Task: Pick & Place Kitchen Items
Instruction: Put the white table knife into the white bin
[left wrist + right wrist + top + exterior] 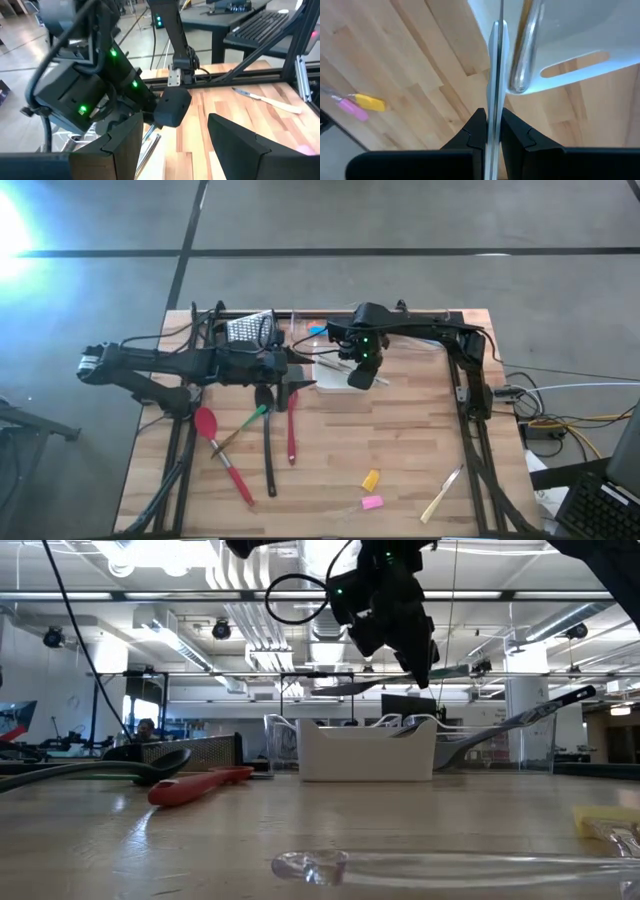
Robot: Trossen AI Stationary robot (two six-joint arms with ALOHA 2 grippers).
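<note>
My right gripper (pixel 362 376) hangs over the white tray (pixel 335 398) at the table's middle, shut on a thin flat grey utensil (pixel 493 60) that shows edge-on. A shiny metal handle (pixel 524 50) lies in the tray. My left gripper (pixel 303 387) stands open just left of the tray, with nothing between its fingers (pixel 125 145). On the table lie a red spatula (pixel 222 450), a green-handled utensil (pixel 245 423), a black spoon (pixel 269 452), a second red spatula (pixel 292 428), an orange piece (pixel 371 479), a pink piece (pixel 371 503) and a pale stick (pixel 442 496). My right gripper pinches the thin utensil by its two flat faces (pixel 493 107) between its two fingers. The fingers come from above, slanting steeply down. The utensil runs on past the fingertips, over the tray's rim (pixel 580 75). In the low view the gripper (pixel 418 652) is well above the tray.
A steel grater (pixel 250 330) and a blue piece (pixel 317 330) are at the far edge, behind the arms. A clear utensil (pixel 450 865) lies near the front edge. A pale knife-like piece (pixel 265 98) lies right of the tray. Bare wood shows at the front middle.
</note>
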